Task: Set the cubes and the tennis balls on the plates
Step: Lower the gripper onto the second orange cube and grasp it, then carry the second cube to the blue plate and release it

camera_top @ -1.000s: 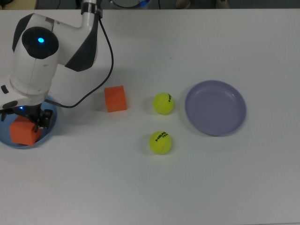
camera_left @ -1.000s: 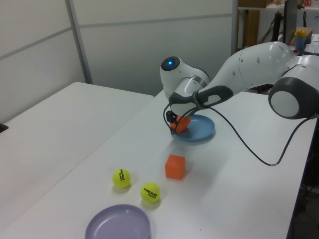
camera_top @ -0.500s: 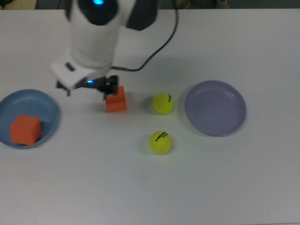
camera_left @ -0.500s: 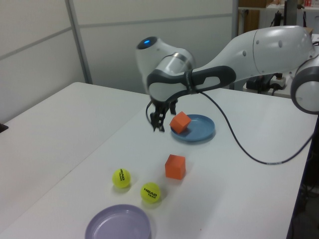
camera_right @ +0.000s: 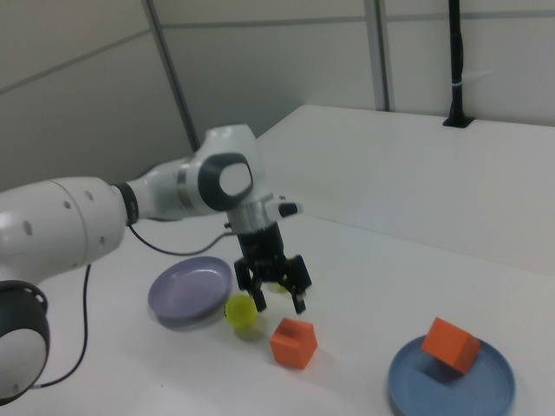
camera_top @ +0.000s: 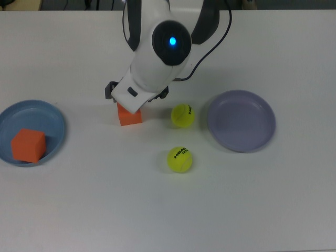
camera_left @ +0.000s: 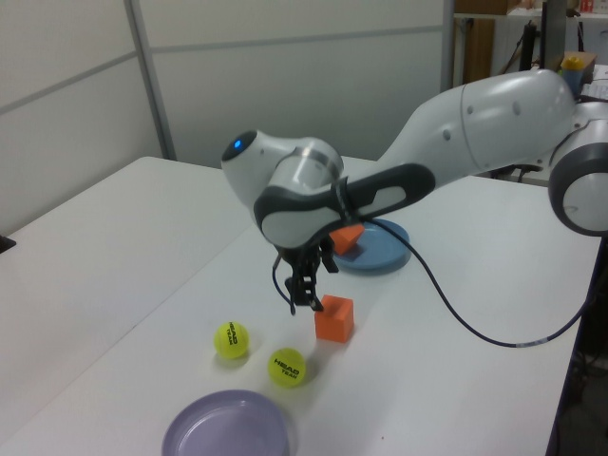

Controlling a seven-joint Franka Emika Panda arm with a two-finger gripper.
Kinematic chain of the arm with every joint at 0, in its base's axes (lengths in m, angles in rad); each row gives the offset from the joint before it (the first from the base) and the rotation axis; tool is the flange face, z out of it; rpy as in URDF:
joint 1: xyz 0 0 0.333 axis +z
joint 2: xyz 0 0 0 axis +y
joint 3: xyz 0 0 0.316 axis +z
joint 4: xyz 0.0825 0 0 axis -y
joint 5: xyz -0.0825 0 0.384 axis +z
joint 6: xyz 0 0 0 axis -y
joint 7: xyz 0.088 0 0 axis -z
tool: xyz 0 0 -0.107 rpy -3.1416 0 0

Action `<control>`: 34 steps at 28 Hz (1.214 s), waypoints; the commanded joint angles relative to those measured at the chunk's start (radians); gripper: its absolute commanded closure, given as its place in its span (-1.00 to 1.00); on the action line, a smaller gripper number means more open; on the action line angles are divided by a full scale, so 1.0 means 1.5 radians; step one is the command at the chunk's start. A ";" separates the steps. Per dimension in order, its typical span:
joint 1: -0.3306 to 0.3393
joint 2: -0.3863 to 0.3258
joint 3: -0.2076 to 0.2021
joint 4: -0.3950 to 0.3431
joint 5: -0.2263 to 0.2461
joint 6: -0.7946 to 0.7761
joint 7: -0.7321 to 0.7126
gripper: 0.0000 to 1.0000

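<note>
One orange cube [camera_top: 28, 145] rests on the blue plate [camera_top: 52, 121] at the top view's left. The other cube [camera_top: 129, 116] [camera_right: 293, 342] sits on the table. My gripper [camera_right: 273, 293] [camera_left: 306, 288] hangs open just above and beside this cube, holding nothing. In the top view the arm's white wrist [camera_top: 157, 58] covers the gripper and the cube's far edge. Two tennis balls [camera_top: 183, 115] [camera_top: 180, 159] lie between the cube and the lavender plate [camera_top: 241, 121], which holds nothing.
The arm's black cable [camera_left: 456, 304] loops over the table on the lavender plate's side. A white wall panel and a black post [camera_right: 455, 61] stand beyond the table's far edge in the right view.
The gripper let go of the first cube on the blue plate. It then swung towards the top view's right and came over the second cube.
</note>
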 commanded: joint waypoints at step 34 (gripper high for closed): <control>-0.100 0.060 -0.106 0.040 -0.081 0.133 0.005 1.00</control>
